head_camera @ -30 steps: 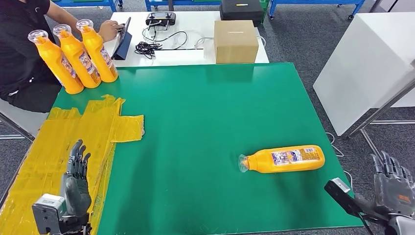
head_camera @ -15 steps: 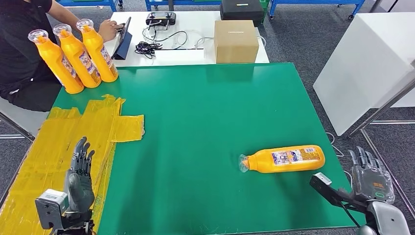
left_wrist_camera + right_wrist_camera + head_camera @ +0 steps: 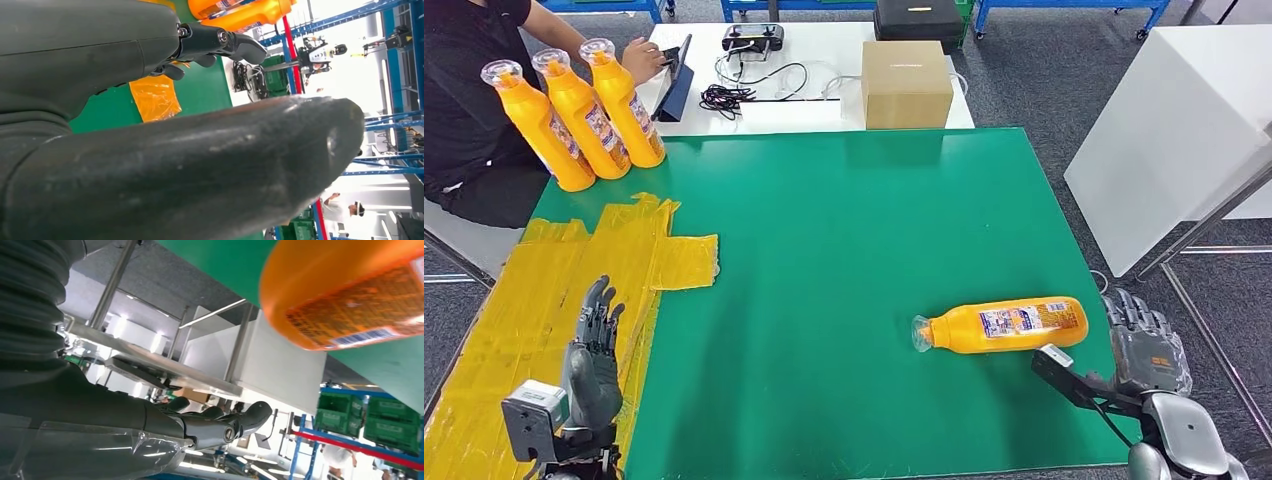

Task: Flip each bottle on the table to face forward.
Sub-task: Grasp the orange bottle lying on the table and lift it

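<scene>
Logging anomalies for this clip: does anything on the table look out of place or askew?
One orange bottle lies on its side on the green mat, cap pointing left, while three others stand upright at the far-left corner. Nothing looks spilled.

I see a cardboard box [image 3: 906,83] on the white table [image 3: 824,110] | black cables [image 3: 724,98] beside it | yellow tape patch [image 3: 574,290] | person's hand [image 3: 644,60] on a tablet [image 3: 674,80]

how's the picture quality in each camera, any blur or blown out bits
Head view: sharp, evenly lit, soft shadow beside the lying orange plastic bottle. Left wrist view: the dark grey left hand looms large and soft, background overexposed white. Right wrist view: bottle base blurred close up, bright ceiling lights beyond the right hand.
</scene>
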